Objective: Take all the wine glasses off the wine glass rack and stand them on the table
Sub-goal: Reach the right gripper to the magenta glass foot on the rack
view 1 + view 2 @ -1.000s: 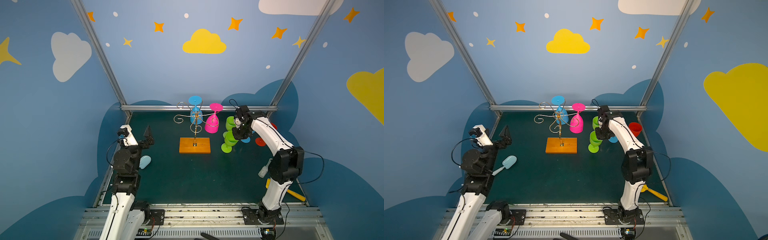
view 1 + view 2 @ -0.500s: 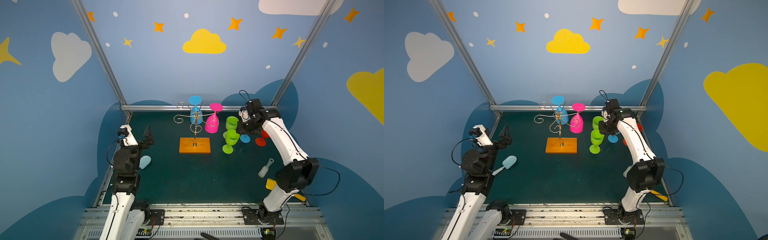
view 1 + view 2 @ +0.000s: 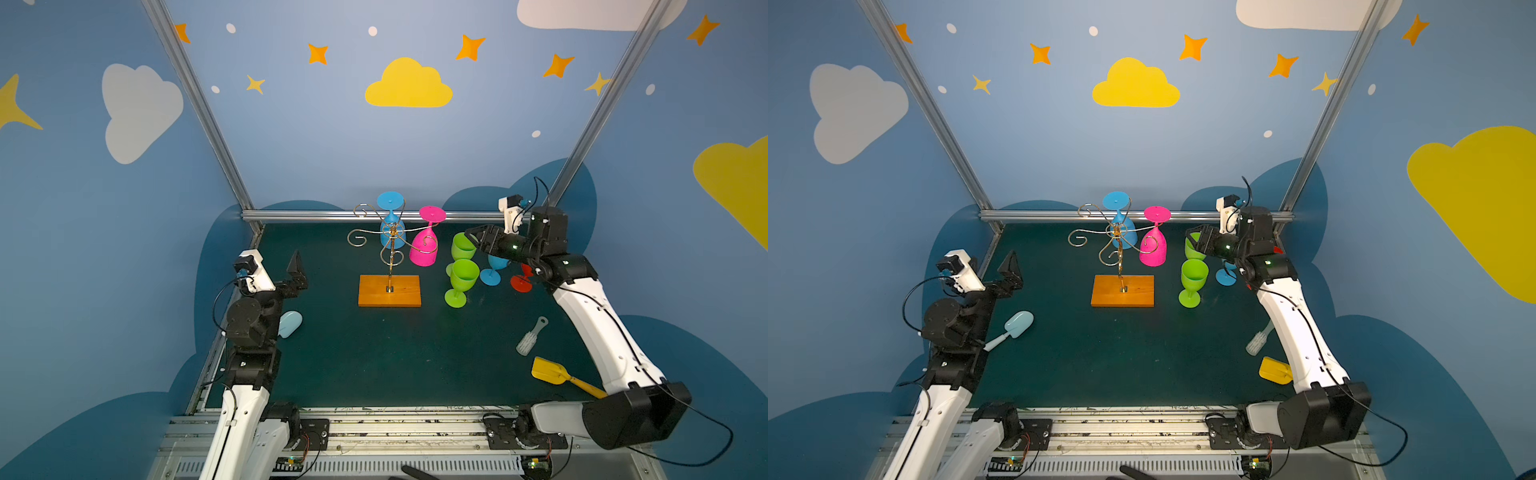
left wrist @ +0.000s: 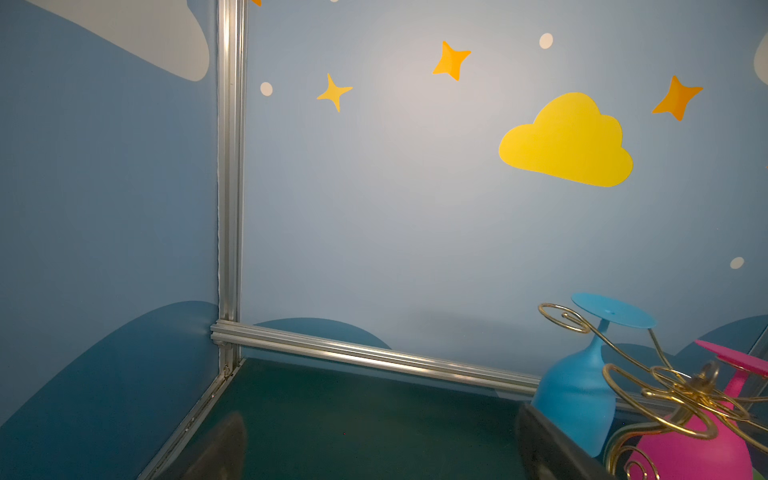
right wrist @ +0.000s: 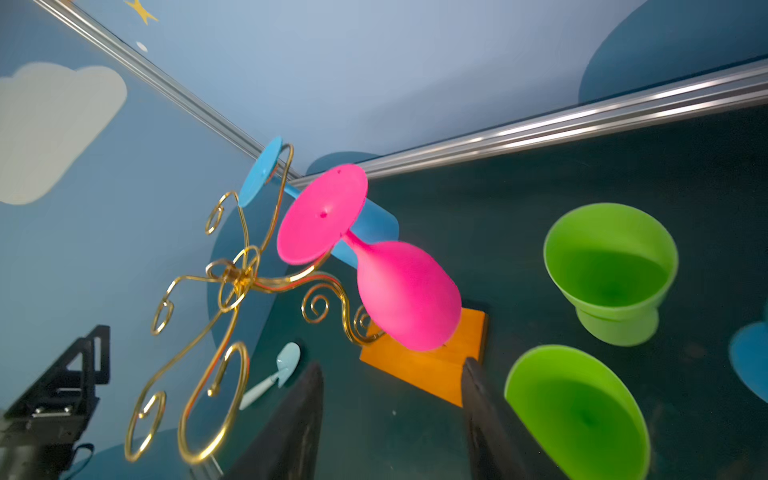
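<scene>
The wine glass rack [image 3: 389, 291] [image 3: 1122, 291] stands mid-table, gold wire arms over an orange wooden base. A pink wine glass [image 3: 424, 249] [image 3: 1153, 251] [image 5: 407, 291] hangs upside down on its right arm. A blue wine glass [image 3: 392, 232] [image 4: 577, 399] hangs at the back. My right gripper [image 3: 478, 239] [image 3: 1196, 241] [image 5: 392, 365] is open and empty, raised to the right of the pink glass and pointing at it, apart from it. My left gripper [image 3: 297, 270] [image 4: 380, 415] is open and empty at the far left.
Two green glasses [image 3: 461, 278] [image 3: 462, 247], a blue glass [image 3: 492, 272] and a red one [image 3: 521, 280] stand upright under and beside my right gripper. A pale blue scoop [image 3: 289, 324] lies at the left. A white brush [image 3: 530, 336] and a yellow scoop [image 3: 552, 372] lie at the right.
My right gripper has opened and drawn up and away from the nearer green glass, which now stands free on the table. Its elbow has swung out to the right. The left arm has not moved.
</scene>
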Motion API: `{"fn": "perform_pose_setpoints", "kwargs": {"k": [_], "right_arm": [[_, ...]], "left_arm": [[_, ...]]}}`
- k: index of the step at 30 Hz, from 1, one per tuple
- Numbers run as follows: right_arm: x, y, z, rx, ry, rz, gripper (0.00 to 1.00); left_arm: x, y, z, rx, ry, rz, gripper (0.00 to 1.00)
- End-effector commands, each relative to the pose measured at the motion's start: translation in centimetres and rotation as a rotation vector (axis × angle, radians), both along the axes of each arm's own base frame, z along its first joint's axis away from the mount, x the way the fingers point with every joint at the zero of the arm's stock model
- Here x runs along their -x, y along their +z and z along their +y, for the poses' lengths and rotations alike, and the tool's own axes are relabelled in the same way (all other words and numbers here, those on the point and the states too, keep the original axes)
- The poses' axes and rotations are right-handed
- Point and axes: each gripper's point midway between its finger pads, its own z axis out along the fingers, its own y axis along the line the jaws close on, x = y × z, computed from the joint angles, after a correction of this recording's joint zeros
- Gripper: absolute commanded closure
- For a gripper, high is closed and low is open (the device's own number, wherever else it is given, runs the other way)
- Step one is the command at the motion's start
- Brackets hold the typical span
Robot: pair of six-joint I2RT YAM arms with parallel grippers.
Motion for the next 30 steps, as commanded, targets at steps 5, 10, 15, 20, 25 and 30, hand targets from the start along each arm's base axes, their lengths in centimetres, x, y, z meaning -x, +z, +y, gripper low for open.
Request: {"fn": "perform_pose_setpoints", "kwargs": {"k": [5, 10, 15, 20, 25, 30], "right_arm": [[-2.9, 2.2, 2.8, -0.196, 0.103, -0.006, 0.49], [-4.5, 2.3, 4.0, -0.267, 0.153, 0.024, 0.5], [-5.7, 2.5, 4.5, -0.314, 0.161, 0.035, 0.5], [-6.3, 2.1, 5.2, -0.317, 0.176, 0.062, 0.51], [-6.7, 1.5, 6.2, -0.327, 0.195, 0.088, 0.52], [-6.9, 1.2, 7.1, -0.329, 0.215, 0.103, 0.55]], "left_arm": [[0.2, -0.3, 0.1, 0.007, 0.003, 0.0, 0.01], [0.2, -0.4, 0.0, 0.008, -0.001, 0.002, 0.01], [0.2, -0.3, 0.1, 0.008, 0.0, 0.0, 0.01], [0.2, -0.3, 0.1, 0.007, 0.0, -0.001, 0.01], [0.2, -0.3, 0.1, 0.008, 0.0, 0.0, 0.01], [0.2, -0.3, 0.1, 0.006, 0.002, 0.0, 0.01]]}}
